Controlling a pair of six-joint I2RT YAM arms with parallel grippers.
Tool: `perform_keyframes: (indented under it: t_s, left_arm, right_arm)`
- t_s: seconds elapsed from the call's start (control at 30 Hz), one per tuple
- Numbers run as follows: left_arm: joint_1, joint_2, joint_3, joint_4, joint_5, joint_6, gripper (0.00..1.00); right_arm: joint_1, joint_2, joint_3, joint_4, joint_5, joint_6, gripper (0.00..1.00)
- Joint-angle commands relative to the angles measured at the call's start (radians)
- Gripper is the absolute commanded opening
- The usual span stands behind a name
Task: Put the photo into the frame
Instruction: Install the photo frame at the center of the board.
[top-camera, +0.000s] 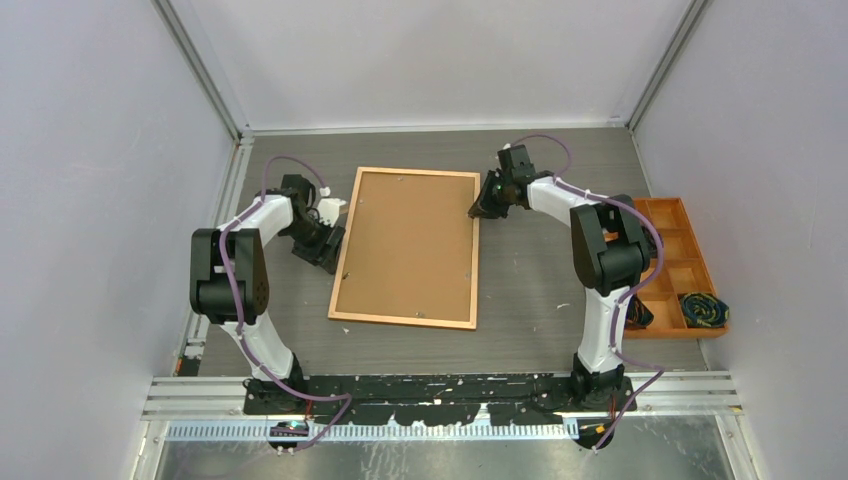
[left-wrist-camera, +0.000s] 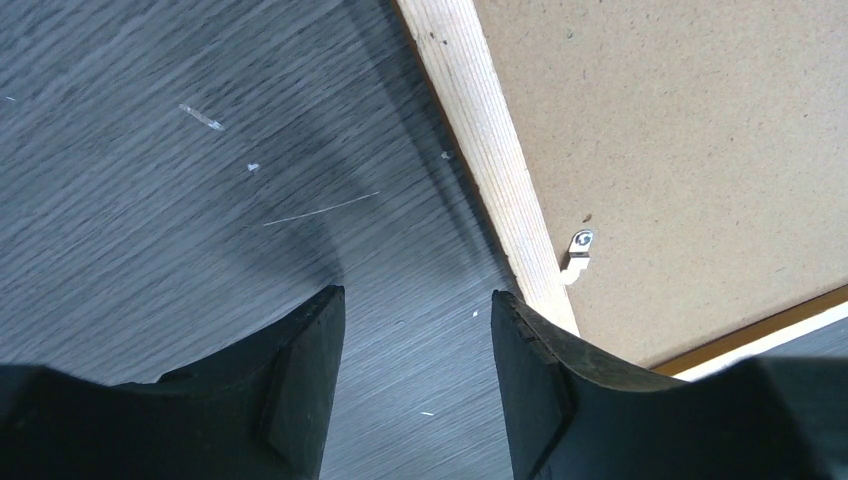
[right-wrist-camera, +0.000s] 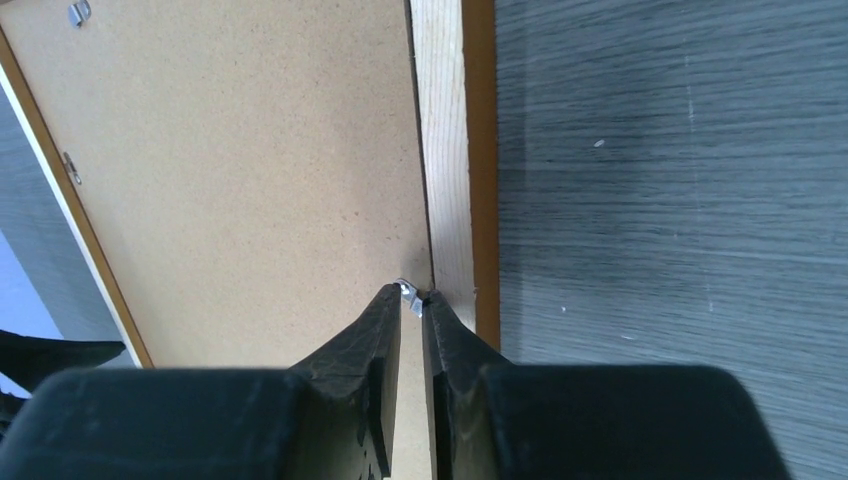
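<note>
Frame (top-camera: 400, 319): lies back-up on the table (top-camera: 540, 290), long axis 12 to 6 in the top view, with the board (top-camera: 410, 245) seated inside it.
Photo: not seen in any view; I cannot tell whether it is under the board.
Right claw (right-wrist-camera: 416, 300): at the frame's 2 o'clock edge, clenched to a slit on the clip (right-wrist-camera: 408, 292) where the board meets the wood.
Left claw (left-wrist-camera: 418, 300): released, jaws wide, over bare table just at 9 o'clock of the frame; the left clip (left-wrist-camera: 579, 250) sits at its 4 o'clock.
Key relation: the clip lies dead ahead at the right fingertips, so the right arm is nearer; turning it probably means swinging along the rail.
Room: open table at 3 o'clock of the right rail, with the tray (top-camera: 690, 250) well apart.
</note>
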Motion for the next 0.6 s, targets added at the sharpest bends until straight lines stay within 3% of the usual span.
perform_keyframes:
  t_s: [0.0, 0.57]
  left_arm:
    - [0.000, -0.015, 0.035, -0.005, 0.004, 0.000, 0.57]
    - [0.000, -0.018, 0.038, -0.007, 0.001, 0.003, 0.56]
  right_arm:
    - [0.006, 0.017, -0.002, 0.008, -0.039, 0.016, 0.19]
    - [-0.026, -0.072, 0.057, -0.038, -0.053, -0.007, 0.17]
